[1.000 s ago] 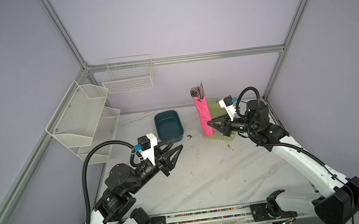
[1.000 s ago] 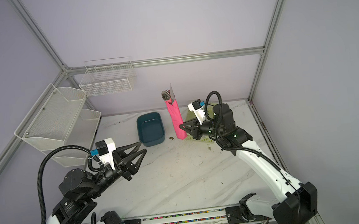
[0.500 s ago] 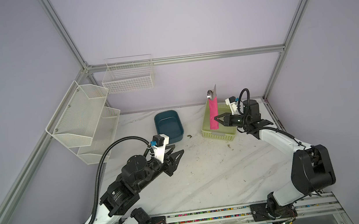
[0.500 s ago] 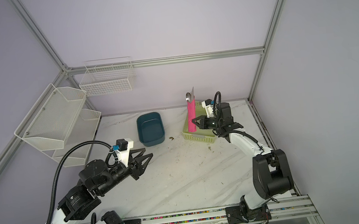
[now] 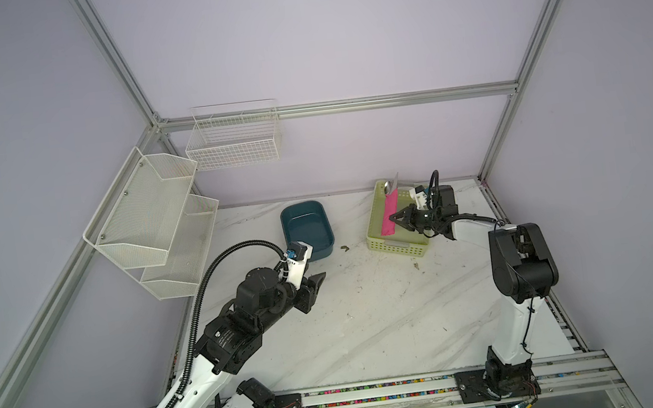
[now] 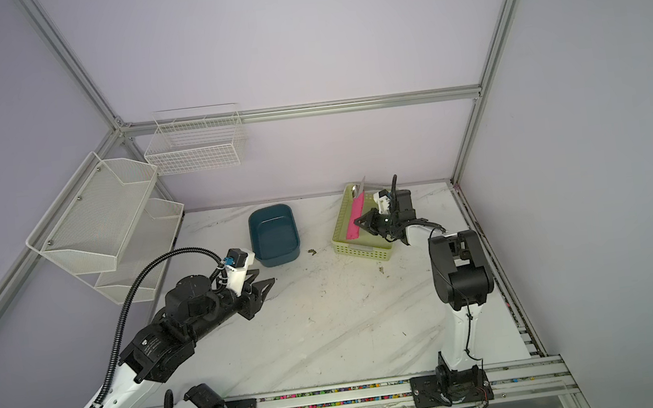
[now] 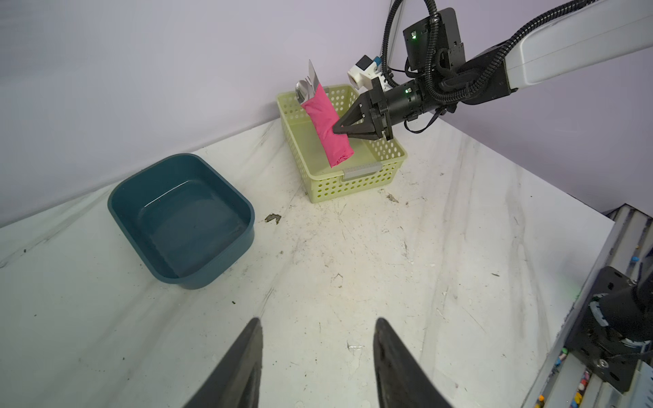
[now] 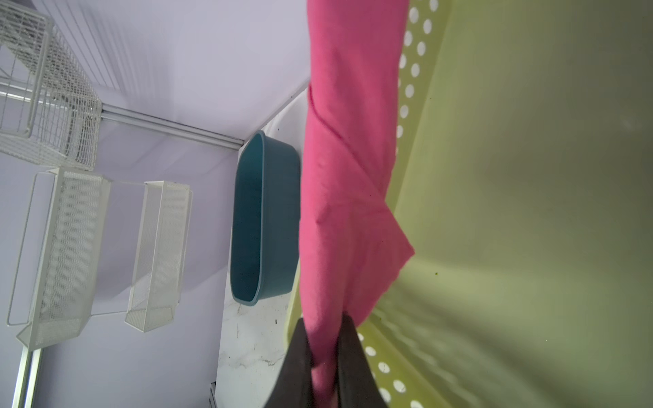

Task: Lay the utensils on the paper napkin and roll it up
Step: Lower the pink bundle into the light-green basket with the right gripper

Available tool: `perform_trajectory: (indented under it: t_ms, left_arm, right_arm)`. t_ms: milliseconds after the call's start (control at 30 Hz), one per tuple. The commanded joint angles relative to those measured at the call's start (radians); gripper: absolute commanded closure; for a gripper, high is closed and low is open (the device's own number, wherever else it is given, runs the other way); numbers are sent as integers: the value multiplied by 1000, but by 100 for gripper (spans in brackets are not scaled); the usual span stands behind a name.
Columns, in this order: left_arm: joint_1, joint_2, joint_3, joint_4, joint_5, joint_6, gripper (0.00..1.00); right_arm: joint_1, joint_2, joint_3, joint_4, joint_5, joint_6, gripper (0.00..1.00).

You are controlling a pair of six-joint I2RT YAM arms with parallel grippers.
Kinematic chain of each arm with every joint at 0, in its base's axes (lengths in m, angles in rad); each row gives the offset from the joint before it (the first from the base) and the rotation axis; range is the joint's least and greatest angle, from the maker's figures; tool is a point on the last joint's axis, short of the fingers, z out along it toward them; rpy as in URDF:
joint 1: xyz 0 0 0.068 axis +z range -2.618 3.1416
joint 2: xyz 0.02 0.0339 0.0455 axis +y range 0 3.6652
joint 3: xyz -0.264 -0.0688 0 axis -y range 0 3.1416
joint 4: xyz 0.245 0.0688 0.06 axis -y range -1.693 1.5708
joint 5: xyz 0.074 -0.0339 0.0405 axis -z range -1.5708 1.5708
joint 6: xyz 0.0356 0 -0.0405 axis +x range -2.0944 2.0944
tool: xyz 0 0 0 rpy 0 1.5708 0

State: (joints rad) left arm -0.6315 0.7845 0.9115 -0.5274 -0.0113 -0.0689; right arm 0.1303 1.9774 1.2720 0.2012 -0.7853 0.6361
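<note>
The right claw is clenched on the bright pink paper napkin, which is already rolled into a tube. The right wrist view shows both black fingers pinching the roll somewhat below its middle. The shiny silver metal heads of the utensils poke out of the roll's upper end, so the bundle looks finished. I judge the step in hand to be setting it down in the pale green perforated plastic basket. The roll hangs tilted inside the basket, with its head end leaning over the far rim; I cannot tell whether its lower end touches the floor. One loose corner of paper stands off the roll. To do this well, lower the roll until it lies along the basket floor with that corner tucked under, and only then let go, so the paper cannot spring open or the utensils slide out. The left claw is released and empty above the white marbled tabletop, near the dark teal plastic tub.
</note>
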Motion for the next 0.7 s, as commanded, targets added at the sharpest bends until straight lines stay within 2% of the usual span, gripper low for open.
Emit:
perform_trajectory:
  t_ms: [0,200,667]
  left_arm:
    - [22,13,-34,55,-6,54,50]
    - [47,15,-82,87,0,70,50]
    - [70,26,-117,109,31,80,50]
  right_arm:
    - [-3,29,66,108,-42,74,100]
    - [-4,119,121,108,-54,129,100]
    - [-4,260,241,51,-118,127,100]
